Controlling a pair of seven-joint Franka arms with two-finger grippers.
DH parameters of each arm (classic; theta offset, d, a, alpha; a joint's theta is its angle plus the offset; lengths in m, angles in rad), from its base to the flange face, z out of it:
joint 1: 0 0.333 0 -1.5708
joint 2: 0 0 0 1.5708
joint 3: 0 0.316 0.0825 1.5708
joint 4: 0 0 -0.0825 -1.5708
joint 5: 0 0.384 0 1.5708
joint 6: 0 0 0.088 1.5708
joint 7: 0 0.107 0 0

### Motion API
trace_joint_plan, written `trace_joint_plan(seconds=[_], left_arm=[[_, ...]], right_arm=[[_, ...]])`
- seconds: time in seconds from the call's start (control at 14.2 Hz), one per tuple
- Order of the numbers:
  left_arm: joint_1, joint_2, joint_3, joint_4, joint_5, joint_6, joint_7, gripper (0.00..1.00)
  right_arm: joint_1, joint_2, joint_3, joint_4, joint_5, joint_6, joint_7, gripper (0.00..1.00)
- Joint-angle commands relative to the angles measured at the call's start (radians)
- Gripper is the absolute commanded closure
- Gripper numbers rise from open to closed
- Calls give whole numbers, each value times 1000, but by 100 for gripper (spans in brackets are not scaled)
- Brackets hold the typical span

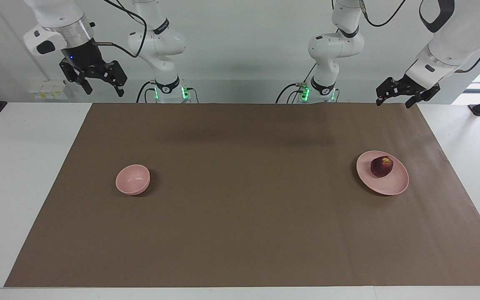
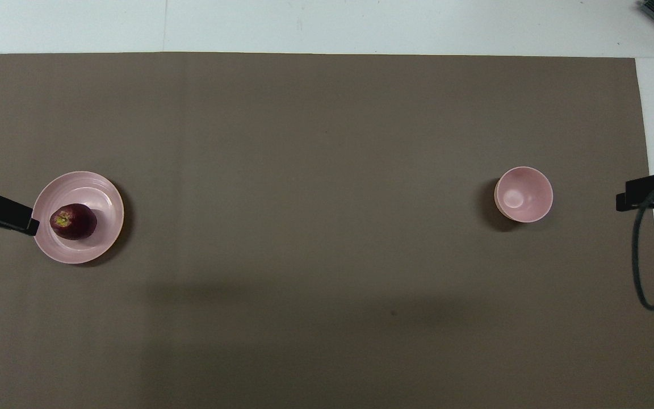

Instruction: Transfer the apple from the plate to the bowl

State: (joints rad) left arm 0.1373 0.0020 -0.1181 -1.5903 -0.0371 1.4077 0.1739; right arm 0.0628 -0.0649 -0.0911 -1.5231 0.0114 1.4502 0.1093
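Hanging raised with jaws apart and empty, the left gripper [image 1: 392, 99] is over the mat near the plate. The right gripper [image 1: 101, 86] (also parted, empty) waits. The apple [image 1: 381, 166] rests on the plate [image 1: 394, 186], well apart from the bowl [image 1: 133, 179].

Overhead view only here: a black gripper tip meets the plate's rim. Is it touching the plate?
Observer: No. The left gripper hangs high in the air, clear of the plate and the apple.
Operator: Are its fingers apart?
Observer: Yes, open and holding nothing.
Operator: And the other gripper, out by the bowl?
Observer: The right gripper waits raised and open, well above the table, nowhere near touching the bowl.
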Motion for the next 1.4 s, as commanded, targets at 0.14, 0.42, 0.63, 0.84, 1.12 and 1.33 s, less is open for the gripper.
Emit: trace_joint_plan(seconds=[0.14, 0.42, 0.63, 0.84, 1.12, 1.33], left_arm=[[73, 1, -3, -137, -4, 178, 179, 0], [88, 10, -3, -236, 42, 311, 259, 0], [111, 21, -3, -296, 43, 399, 282, 0], [111, 65, -3, -332, 45, 454, 283, 0], [116, 105, -3, -410, 45, 583, 289, 0], [117, 143, -3, -436, 59, 661, 300, 0]], right_arm=[[-12, -27, 7, -34, -10, 12, -20, 0], [-12, -27, 7, -34, -10, 12, -20, 0], [-12, -27, 7, -35, -10, 13, -20, 0], [-12, -35, 7, -51, -10, 24, -19, 0], [-14, -36, 5, -52, -11, 24, -19, 0], [-12, -38, 7, -54, -11, 24, -19, 0]])
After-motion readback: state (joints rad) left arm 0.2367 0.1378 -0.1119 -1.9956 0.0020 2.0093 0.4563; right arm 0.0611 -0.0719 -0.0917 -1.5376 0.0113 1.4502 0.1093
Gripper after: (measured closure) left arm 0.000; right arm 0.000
